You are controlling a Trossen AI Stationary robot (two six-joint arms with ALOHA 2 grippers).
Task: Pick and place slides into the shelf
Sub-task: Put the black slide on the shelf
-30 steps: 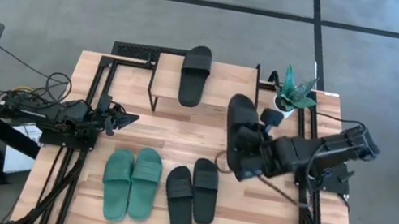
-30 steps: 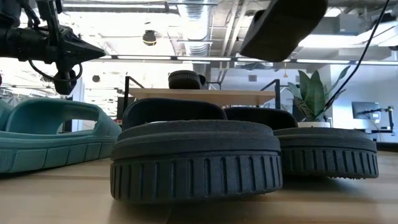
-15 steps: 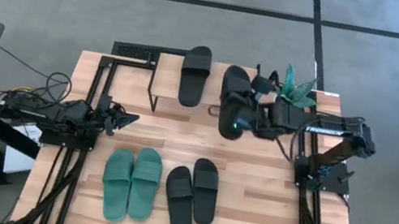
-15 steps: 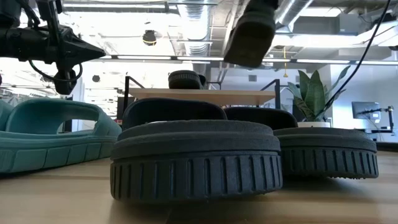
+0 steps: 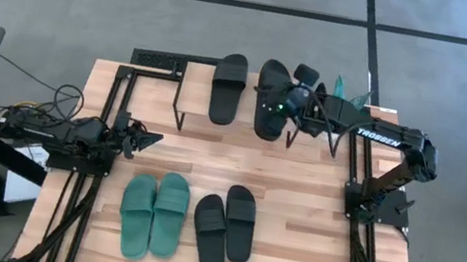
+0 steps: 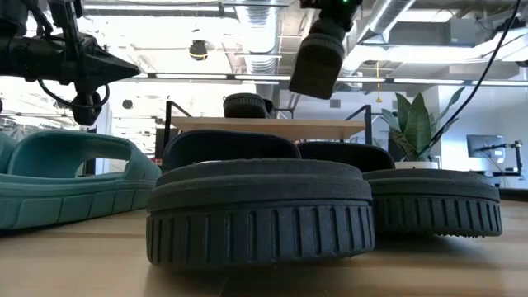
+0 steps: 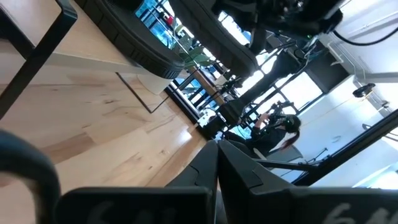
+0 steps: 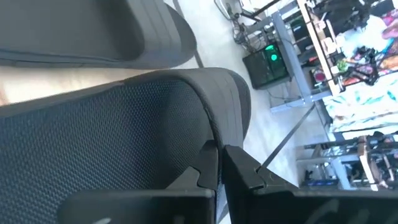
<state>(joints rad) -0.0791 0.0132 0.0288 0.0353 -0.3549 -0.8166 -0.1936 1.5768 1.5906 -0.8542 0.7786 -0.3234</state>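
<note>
One black slide lies flat on the shelf at the table's far edge. My right gripper is shut on a second black slide and holds it in the air over the shelf's right part, beside the first. A green pair and a black pair lie soles down on the near half of the table. My left gripper waits shut at the table's left side, touching nothing. My right gripper pinches a thin edge of the slide's strap between its two fingers, on the slide's right side about midway along. The fingers come from the table's right, slanting down, across the slide. The slide hangs clear above the shelf top.
A potted plant stands at the table's far right corner, close to my right arm. Black frame rails run along both table sides. Bare wood lies between the shelf and the two pairs.
My right gripper has swung from over the table's middle right toward the far edge and the left, staying shut on the black slide. The slide has turned with it and now hangs lengthwise beside the slide on the shelf.
</note>
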